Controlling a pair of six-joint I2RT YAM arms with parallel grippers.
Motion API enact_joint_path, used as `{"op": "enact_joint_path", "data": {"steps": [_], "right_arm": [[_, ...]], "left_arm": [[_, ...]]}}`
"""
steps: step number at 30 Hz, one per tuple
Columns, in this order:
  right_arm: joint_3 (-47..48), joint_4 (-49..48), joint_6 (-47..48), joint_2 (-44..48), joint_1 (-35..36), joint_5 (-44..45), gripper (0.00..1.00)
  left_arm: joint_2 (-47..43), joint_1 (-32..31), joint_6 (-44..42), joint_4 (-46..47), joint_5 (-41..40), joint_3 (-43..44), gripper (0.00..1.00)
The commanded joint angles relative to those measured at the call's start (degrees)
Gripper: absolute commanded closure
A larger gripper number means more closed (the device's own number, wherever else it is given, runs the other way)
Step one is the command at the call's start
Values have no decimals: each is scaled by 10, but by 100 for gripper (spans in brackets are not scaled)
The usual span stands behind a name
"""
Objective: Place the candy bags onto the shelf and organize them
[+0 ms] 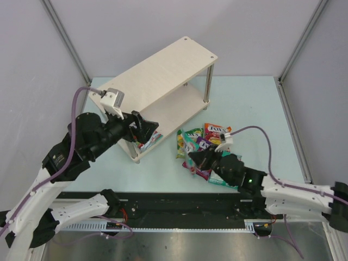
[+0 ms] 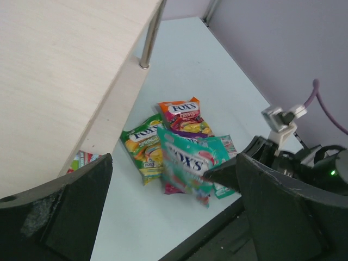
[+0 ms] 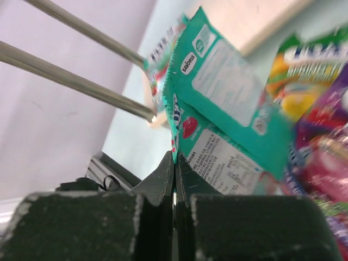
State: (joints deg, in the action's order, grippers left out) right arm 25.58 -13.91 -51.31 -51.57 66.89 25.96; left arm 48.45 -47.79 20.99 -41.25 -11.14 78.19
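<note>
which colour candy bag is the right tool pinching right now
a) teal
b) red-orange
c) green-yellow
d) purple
a: in the right wrist view the right tool is shut on the edge of a teal bag, and the left wrist view shows that bag raised above the others.

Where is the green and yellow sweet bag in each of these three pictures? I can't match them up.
Top external: the green-yellow bag lies at the left edge of the pile, right of the shelf.
Left wrist: the green-yellow bag sits centre-left, below the shelf edge.
Right wrist: the green-yellow bag is upper right, blurred, beyond the teal bag.
Shared landmark: the pale wood shelf.
</note>
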Motion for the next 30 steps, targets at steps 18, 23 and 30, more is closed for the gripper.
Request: {"op": "enact_joint_path", "data": {"steps": [18, 23, 30], "right_arm": [[203, 231, 254, 154, -198, -480, 100], [220, 231, 255, 162, -207, -529, 100], [236, 213, 242, 147, -210, -604, 100]], "left_arm": [[169, 9, -355, 74, 343, 143, 2], [187, 41, -394, 46, 445, 128, 10], [219, 66, -397, 59, 587, 123, 18]]}}
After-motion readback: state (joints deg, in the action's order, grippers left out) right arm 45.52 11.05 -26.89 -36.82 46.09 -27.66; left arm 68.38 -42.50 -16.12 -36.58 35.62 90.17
